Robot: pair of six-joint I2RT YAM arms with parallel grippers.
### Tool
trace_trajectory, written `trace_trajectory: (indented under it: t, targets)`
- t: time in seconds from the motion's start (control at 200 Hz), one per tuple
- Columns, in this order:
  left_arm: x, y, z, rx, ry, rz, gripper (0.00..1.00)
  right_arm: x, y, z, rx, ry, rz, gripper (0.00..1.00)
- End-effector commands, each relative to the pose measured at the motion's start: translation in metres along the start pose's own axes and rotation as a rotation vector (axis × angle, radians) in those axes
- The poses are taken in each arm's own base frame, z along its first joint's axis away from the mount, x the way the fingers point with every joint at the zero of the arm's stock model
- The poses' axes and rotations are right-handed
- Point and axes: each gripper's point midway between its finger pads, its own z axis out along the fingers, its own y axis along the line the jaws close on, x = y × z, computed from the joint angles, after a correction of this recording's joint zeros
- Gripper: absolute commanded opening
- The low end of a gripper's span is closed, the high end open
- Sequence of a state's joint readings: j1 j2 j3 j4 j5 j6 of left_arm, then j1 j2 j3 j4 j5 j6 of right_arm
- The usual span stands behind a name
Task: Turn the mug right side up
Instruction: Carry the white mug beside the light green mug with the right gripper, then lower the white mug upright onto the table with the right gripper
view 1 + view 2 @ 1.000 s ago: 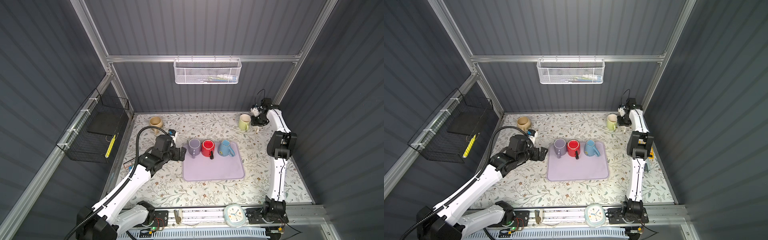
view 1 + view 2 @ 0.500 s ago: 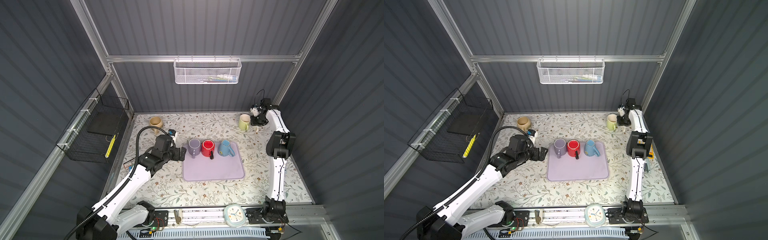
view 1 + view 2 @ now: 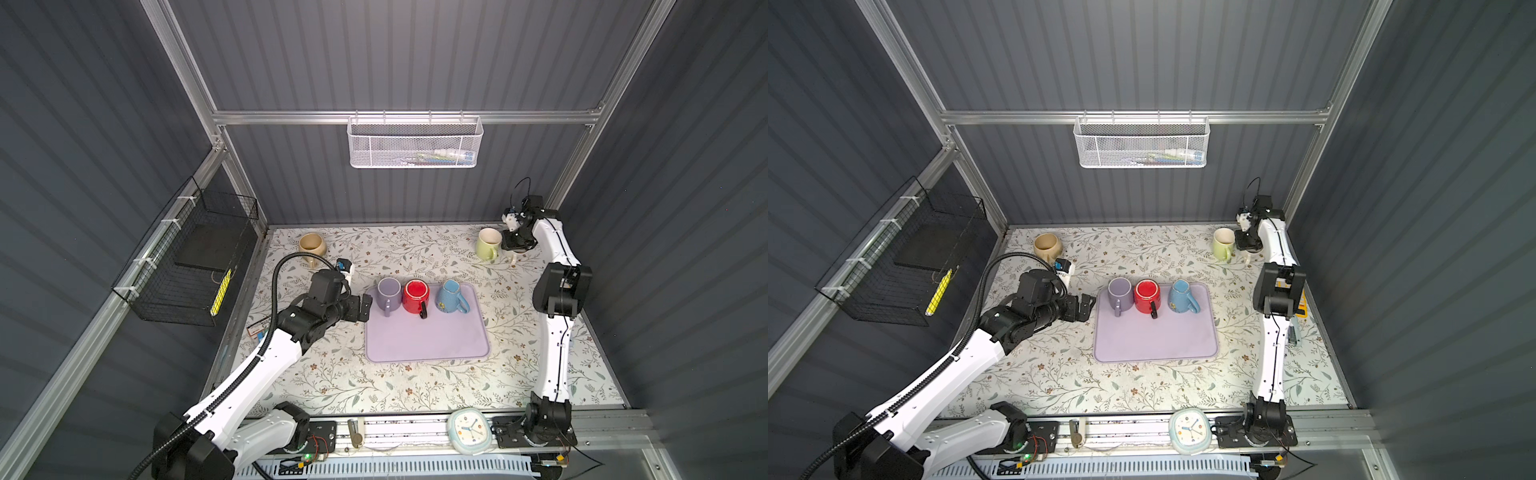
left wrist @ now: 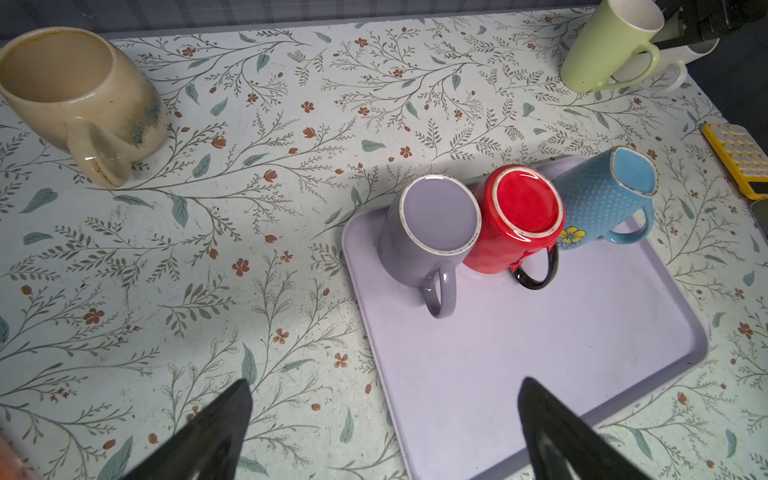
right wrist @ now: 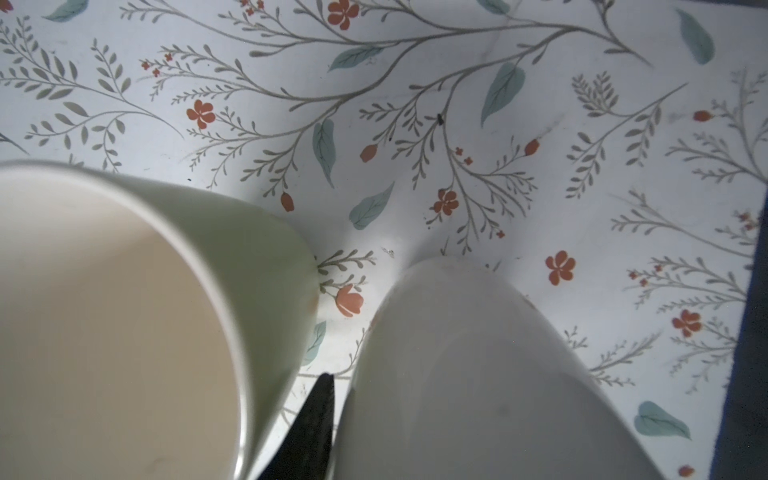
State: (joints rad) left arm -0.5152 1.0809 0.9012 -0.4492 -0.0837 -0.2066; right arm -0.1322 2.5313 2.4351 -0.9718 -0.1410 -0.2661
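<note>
Left pincer [image 3: 366, 307] spread wide, just short of the purple mug [image 3: 388, 293], bottom-up on the tray's [image 3: 424, 340] far-left corner | right pincer [image 3: 515, 246] at the white mug [image 5: 478, 374] beside the green mug [image 3: 488, 243], grip unclear | looks glazed ceramic: likely rigid, weighty, slick, chippable, so take wall or handle
</note>
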Motion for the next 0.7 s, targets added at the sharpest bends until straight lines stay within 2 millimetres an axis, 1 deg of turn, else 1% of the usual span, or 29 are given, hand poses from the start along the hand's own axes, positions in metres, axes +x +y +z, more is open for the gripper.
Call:
trace_trajectory:
  t: [0.0,0.235,0.435,0.69]
  targets:
    - [-0.008,0.003,-0.006,-0.015,-0.023,-0.013,1.0,-0.006,-0.002,-0.004,0.012,-0.018,-0.004,0.34]
    - [-0.006,0.003,-0.006,-0.017,-0.022,-0.016,1.0,-0.01,-0.004,-0.008,0.022,-0.032,-0.02,0.35]
    - [-0.006,0.005,-0.004,-0.022,-0.018,-0.019,1.0,-0.02,-0.006,-0.013,0.032,-0.065,-0.037,0.36]
    - [-0.009,0.002,0.0,-0.016,-0.011,-0.016,1.0,-0.02,-0.007,-0.01,0.027,-0.065,-0.045,0.36]
